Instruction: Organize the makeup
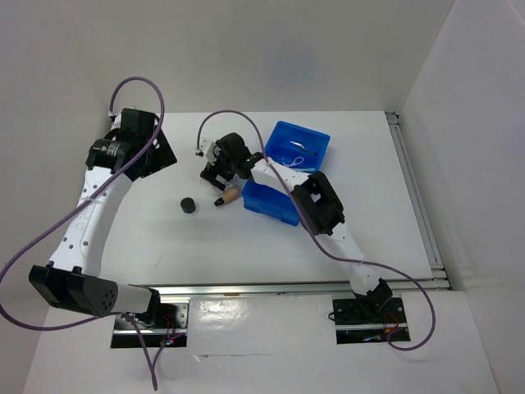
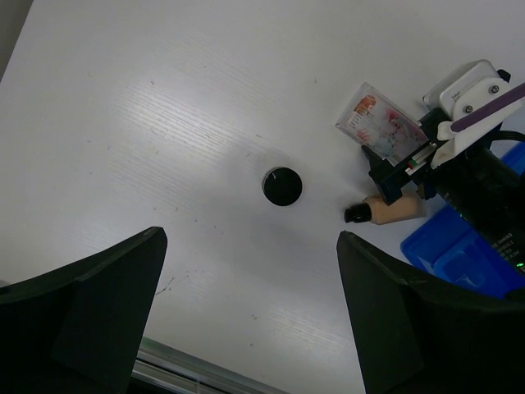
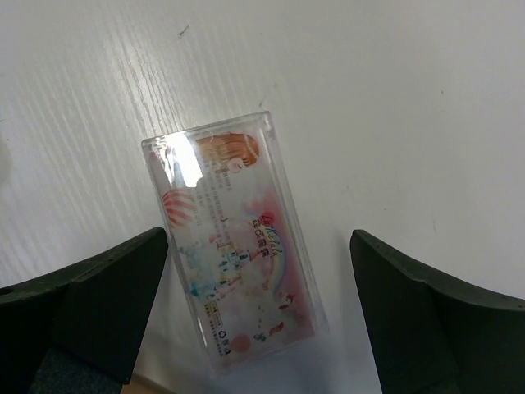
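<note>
Seen from above, the landmark is the blue divided plastic tray point(image 1: 302, 131), glossy and straight-walled; slim pale sticks point(image 1: 297, 148) lie in its far compartment, too small to tell apart; the tan tube point(image 1: 230, 197), cylindrical with a black tip, lies on its side just left of the tray; the black round pot point(image 1: 189, 205), a squat matte disc, sits farther left, well apart; the flat packet point(image 3: 234, 279), a clear rigid rectangle over a pink printed card, lies left of the tray on the white, faintly grained table point(image 2: 164, 98); the right gripper point(image 3: 258, 238) straddles it, claw spread, pinching nothing; the left gripper point(image 2: 250, 238) hangs far left of the tray, claw spread, empty.
</note>
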{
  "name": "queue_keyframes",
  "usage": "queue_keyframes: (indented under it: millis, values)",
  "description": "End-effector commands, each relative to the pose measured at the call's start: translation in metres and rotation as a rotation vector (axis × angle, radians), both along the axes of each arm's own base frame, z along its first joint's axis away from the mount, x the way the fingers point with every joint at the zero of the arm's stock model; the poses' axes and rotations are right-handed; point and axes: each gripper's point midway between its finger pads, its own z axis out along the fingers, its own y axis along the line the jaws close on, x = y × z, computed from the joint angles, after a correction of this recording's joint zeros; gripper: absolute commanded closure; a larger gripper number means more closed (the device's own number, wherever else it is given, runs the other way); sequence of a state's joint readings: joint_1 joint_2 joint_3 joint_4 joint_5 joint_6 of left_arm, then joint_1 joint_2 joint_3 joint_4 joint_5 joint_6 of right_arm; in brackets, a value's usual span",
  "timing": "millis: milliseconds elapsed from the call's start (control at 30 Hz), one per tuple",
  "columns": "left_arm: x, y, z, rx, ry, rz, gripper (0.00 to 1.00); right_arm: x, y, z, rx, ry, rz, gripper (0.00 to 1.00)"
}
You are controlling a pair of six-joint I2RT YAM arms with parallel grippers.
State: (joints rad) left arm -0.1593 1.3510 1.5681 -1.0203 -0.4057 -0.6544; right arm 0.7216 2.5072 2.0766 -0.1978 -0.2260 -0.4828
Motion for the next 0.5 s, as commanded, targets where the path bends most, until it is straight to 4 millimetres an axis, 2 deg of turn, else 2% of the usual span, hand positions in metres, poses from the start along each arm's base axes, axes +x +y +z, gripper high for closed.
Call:
queue_keyframes:
  millis: [0,67,100,233,267,467]
  values:
    - [0.003,0.006,-0.002,0.033,0.007,0.005,0.01,0.011,0.006,-0.002,0.037,-0.006,0.003,0.00]
    - [0.003,0.008,-0.002,0.040,0.006,0.011,0.01,0.010,0.009,-0.006,0.043,-0.001,0.014,0.00]
    - [0.003,0.008,-0.002,0.040,0.006,0.011,0.01,0.015,0.004,-0.006,0.047,0.005,-0.001,0.00]
    - [0.005,0.008,-0.005,0.042,0.017,0.011,0.01,0.010,0.003,-0.010,0.053,0.047,-0.011,0.00]
    - [0.005,0.006,-0.005,0.035,0.018,0.005,0.01,0.008,0.003,-0.016,0.054,0.066,-0.021,0.00]
    - [0.006,0.006,-0.008,0.036,0.027,0.005,0.01,0.007,0.002,-0.012,0.064,0.104,-0.059,0.05]
